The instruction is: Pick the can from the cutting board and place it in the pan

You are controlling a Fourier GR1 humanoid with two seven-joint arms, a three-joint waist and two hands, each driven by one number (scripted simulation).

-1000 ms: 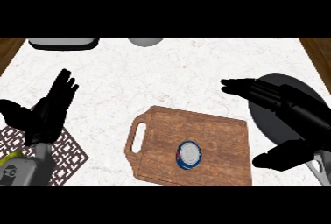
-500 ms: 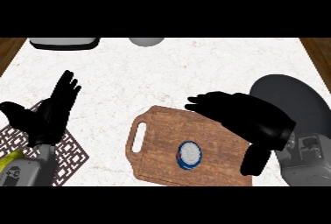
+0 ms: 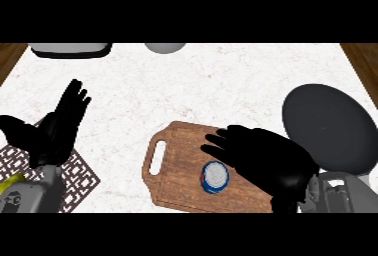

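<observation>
One can (image 3: pixel 215 176) is standing on the cutting board (image 3: pixel 177 165); the right hand (image 3: pixel 258 155), fingers spread, is hovering just beside it, reaching. Next: closing around the can. Pan (image 3: pixel 328 127) is waiting right of the board; left hand (image 3: pixel 55 127) is resting open, left of the board.

Can (image 3: pixel 215 176): upright on the cutting board (image 3: pixel 177 170), just left of the right hand (image 3: pixel 260 156), fingers spread above it.
Pan (image 3: pixel 330 127): right of that hand.
Left hand (image 3: pixel 55 129): open, resting far left.

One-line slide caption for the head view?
Right black hand open above blue-rimmed can on brown wooden cutting board; dark round pan waits right.
</observation>
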